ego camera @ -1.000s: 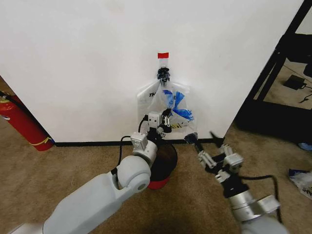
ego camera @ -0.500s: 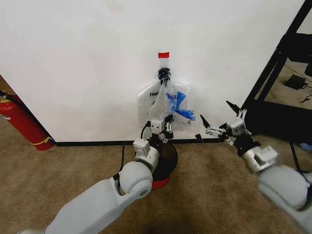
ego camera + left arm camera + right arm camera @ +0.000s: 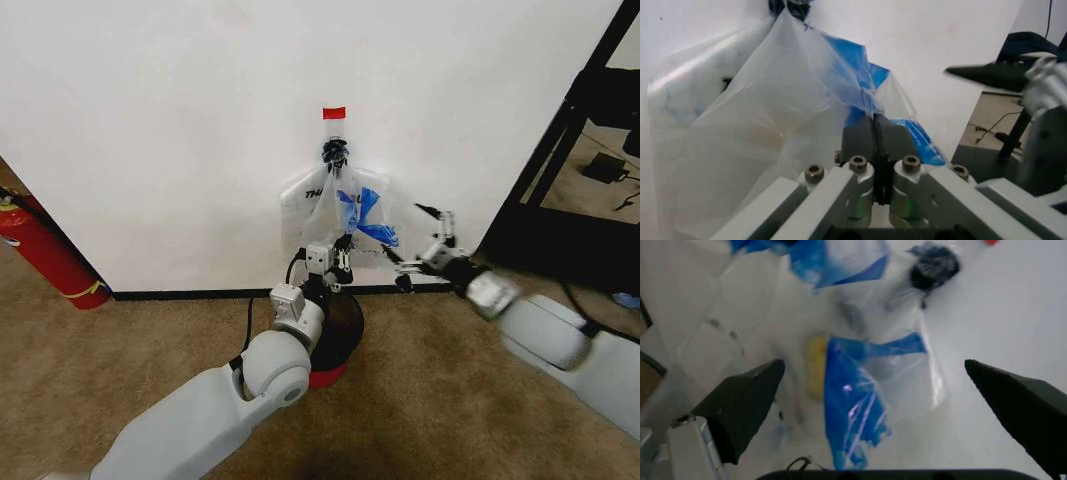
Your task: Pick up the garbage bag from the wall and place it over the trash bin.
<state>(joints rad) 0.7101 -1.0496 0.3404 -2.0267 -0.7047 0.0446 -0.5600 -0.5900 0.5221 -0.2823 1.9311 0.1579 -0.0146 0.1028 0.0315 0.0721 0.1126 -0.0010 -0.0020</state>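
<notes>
Garbage bag, see-through with blue patches, hangs from a dark hook on the white wall, under a red tape tab. Behind it a flat white bag shows the letters "TH". My left gripper is pinched tight on the garbage bag's lower edge, above the black mesh trash bin. My right gripper hovers spread wide just beside the bag's right side. A red fire extinguisher stands well apart, left.
</notes>
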